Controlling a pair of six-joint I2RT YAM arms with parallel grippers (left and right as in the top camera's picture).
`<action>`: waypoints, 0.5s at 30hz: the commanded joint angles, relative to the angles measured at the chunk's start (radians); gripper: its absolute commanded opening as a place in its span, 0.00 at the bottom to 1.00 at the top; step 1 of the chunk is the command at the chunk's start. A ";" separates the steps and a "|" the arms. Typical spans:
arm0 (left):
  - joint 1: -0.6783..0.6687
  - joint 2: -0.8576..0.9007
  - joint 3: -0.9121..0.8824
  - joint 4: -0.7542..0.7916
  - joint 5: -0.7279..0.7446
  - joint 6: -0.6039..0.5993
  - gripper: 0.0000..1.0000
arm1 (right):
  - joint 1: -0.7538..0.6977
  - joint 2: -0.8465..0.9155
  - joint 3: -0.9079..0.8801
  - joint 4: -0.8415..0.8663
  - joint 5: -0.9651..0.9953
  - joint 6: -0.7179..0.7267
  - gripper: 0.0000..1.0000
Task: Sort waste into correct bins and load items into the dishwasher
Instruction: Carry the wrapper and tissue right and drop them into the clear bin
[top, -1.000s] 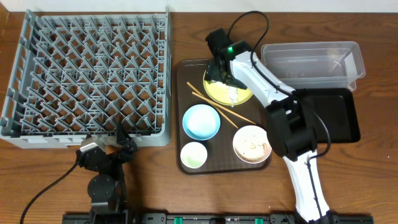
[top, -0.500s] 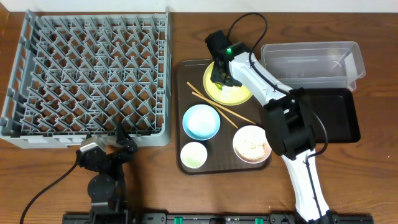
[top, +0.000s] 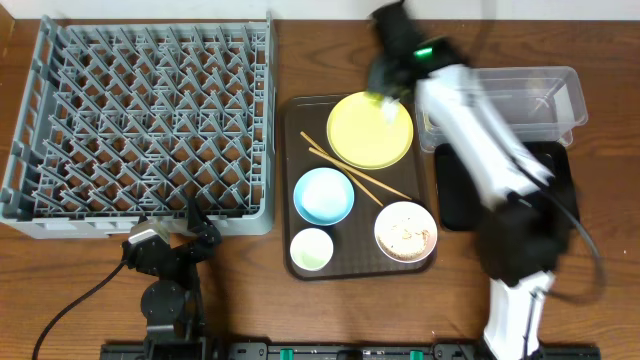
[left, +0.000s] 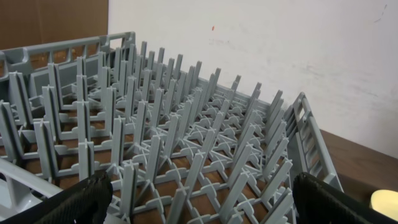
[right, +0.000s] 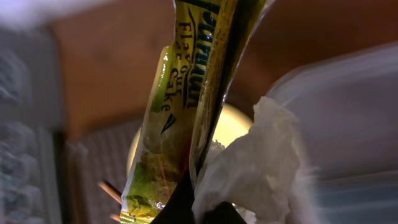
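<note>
Right gripper (right: 194, 208) clamping snack wrapper (right: 177, 112) — seemingly tissue (right: 255, 162) too, left gripper (left: 205, 202) wide

Right arm (top: 480, 150): white shell links, black joints, small green light (top: 426, 50) near the wrist (arm is motion-blurred, no finer detail). Left arm (top: 165, 262): compact, all black, one grey-silver patch on top, black cable (top: 75, 305) trailing off it. Left pincer (top: 198, 226) black; its fingers (left: 81, 200) matte, rough-textured.
</note>
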 joint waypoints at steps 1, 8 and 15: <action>0.006 0.000 -0.020 -0.036 -0.013 0.017 0.93 | -0.077 -0.073 0.015 -0.006 0.064 -0.022 0.02; 0.006 0.000 -0.020 -0.036 -0.013 0.017 0.93 | -0.211 -0.026 -0.002 -0.025 0.118 0.141 0.02; 0.006 0.000 -0.020 -0.036 -0.013 0.018 0.94 | -0.274 0.103 -0.003 -0.105 0.117 0.514 0.02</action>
